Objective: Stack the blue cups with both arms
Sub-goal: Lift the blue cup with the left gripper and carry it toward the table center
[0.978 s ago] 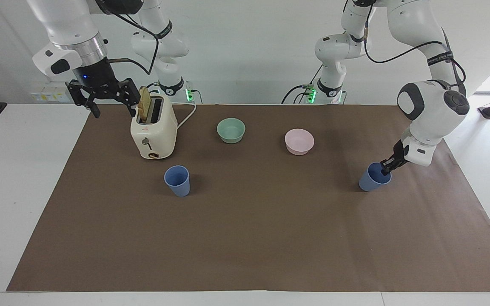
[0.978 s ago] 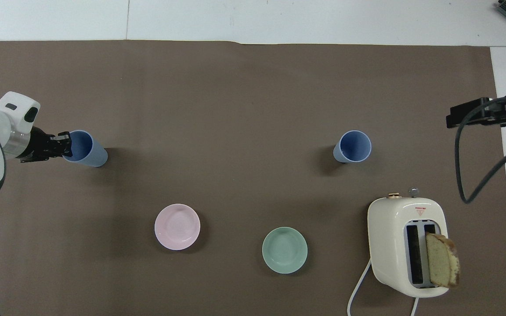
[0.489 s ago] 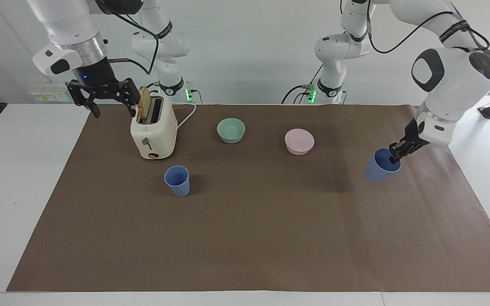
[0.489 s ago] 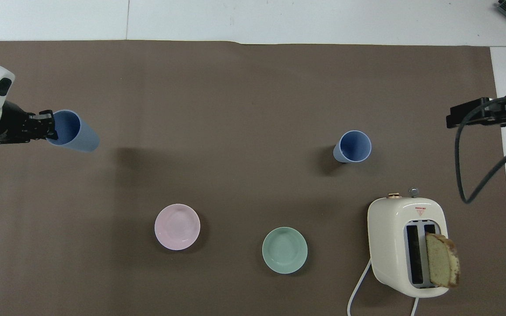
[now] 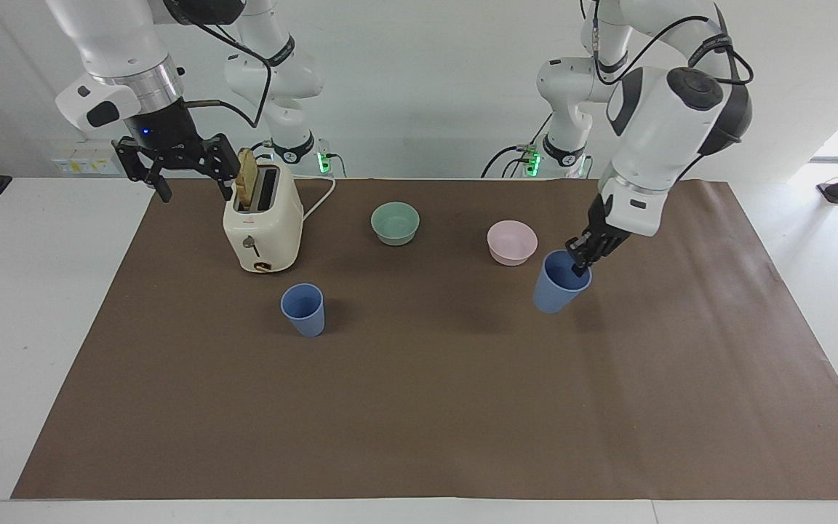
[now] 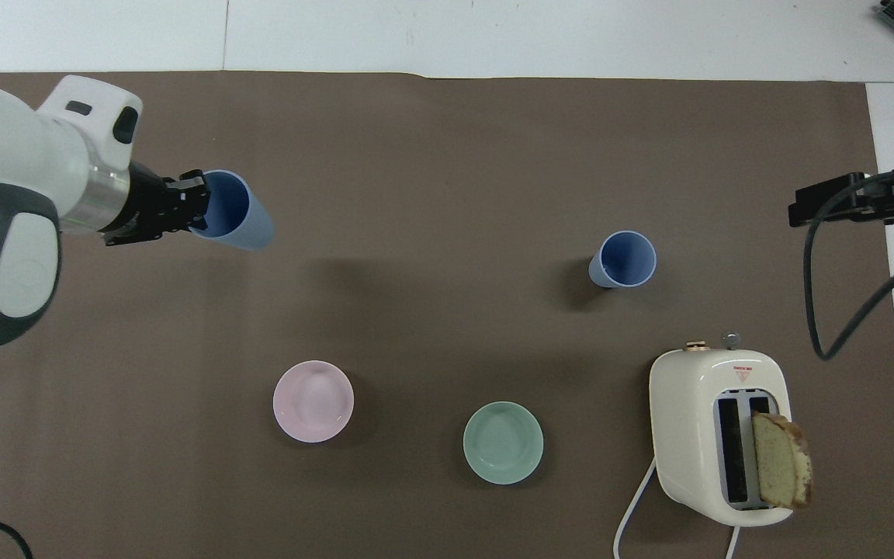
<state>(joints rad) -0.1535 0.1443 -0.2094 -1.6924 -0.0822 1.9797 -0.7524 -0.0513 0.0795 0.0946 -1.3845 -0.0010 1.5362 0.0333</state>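
Note:
My left gripper (image 5: 580, 265) (image 6: 197, 206) is shut on the rim of one blue cup (image 5: 557, 285) (image 6: 237, 214), which hangs tilted in the air over the brown mat beside the pink bowl (image 5: 511, 241). The other blue cup (image 5: 303, 309) (image 6: 624, 260) stands upright on the mat, farther from the robots than the toaster (image 5: 262, 222). My right gripper (image 5: 183, 169) (image 6: 850, 199) waits open, raised over the mat's edge beside the toaster at the right arm's end.
A cream toaster (image 6: 719, 435) holds a slice of bread (image 6: 781, 461), its cord trailing toward the robots. A green bowl (image 5: 395, 222) (image 6: 503, 442) and the pink bowl (image 6: 313, 401) sit on the brown mat (image 5: 419, 407), nearer to the robots than the standing cup.
My left arm has lifted the blue cup off the mat and carried it from the left arm's end toward the table's middle. The right arm has not moved.

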